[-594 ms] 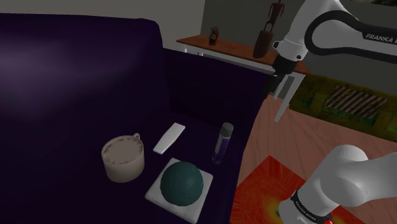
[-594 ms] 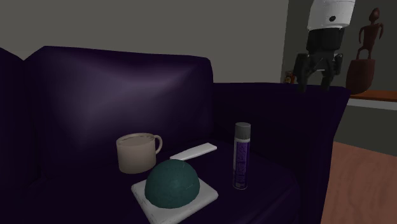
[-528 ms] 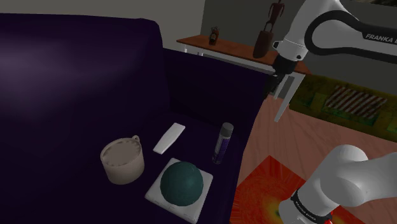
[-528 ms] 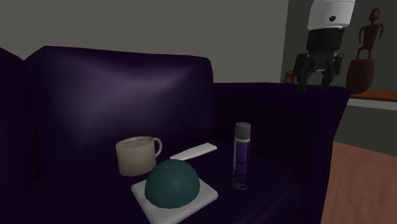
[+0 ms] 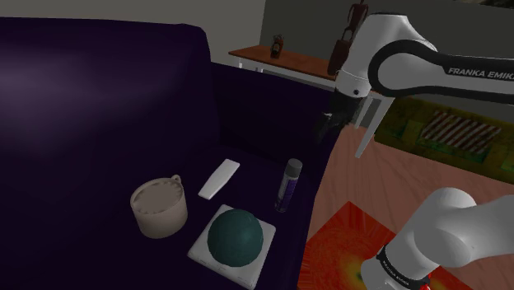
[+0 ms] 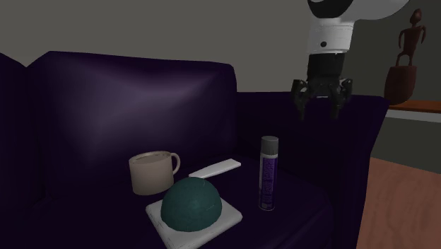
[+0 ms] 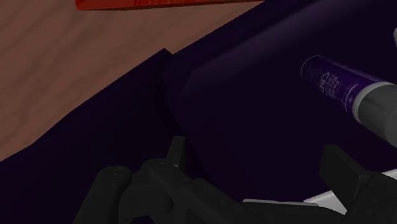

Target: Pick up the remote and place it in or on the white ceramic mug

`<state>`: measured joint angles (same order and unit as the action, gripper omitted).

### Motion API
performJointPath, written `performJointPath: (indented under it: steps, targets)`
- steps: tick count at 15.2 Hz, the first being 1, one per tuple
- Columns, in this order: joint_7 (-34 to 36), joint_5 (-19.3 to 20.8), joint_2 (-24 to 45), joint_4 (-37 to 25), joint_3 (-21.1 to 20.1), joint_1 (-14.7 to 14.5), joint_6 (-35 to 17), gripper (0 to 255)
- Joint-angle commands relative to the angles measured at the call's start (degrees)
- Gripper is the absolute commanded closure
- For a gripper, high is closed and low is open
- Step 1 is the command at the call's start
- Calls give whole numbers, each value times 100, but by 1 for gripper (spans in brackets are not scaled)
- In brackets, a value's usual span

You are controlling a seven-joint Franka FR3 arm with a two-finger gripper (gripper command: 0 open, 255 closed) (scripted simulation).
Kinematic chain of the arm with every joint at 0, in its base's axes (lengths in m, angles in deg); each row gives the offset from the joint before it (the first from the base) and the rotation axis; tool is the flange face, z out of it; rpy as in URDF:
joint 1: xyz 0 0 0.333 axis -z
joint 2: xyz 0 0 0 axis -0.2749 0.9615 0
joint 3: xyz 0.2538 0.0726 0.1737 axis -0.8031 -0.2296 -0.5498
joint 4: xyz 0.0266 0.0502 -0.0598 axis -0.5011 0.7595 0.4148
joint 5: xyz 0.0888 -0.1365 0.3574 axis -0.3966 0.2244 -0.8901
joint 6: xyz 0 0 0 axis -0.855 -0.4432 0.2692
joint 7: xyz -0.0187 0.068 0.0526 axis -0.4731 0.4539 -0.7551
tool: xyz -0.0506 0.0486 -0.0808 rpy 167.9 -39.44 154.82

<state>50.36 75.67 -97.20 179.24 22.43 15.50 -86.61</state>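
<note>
While the gripper [image 6: 319, 109] hangs in the air over the sofa [image 5: 99, 99], its two black fingers stand well apart and hold nothing. In the second exterior view it sits above the spray can [image 6: 268, 173] and a little to that view's right, in front of the dark purple sofa arm and well apart from everything on the seat. From the wrist view the can lies just past the right finger, with the sofa's arm and the wooden floor [image 7: 57, 70] beyond.

On the seat cushion the white remote [image 5: 219, 178] lies flat, between the mug [image 5: 159, 206] and the spray can, near the mug and untouched by the gripper. The mug looks off-white and stands upright, its handle turned toward the remote. The can, purple with a grey cap, stands upright at the cushion's edge. Nearer the front of the seat a dark green ball [image 5: 235, 237] rests on a white square tile [image 5: 200, 248], just beside the mug.

Behind the sofa a side table [image 5: 247, 56] carries dark figurines, and a red rug [image 5: 346, 239] covers part of the floor.
</note>
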Motion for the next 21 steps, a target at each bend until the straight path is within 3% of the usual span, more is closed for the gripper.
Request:
performJointPath:
  steps: [1, 7, 12, 17, 21]
  targets:
    - [629, -161, 216, 2, -316, 31, -200, 0]
    - [2378, -451, 1101, -210, -1207, 195, -827, 0]
    - [3890, -375, 2121, -684, -1898, 424, -1316, 0]
    - [5515, 111, 3363, -1402, -2450, 633, -1681, 0]
    - [6848, 746, 4468, -2143, -2644, 608, -1812, 0]
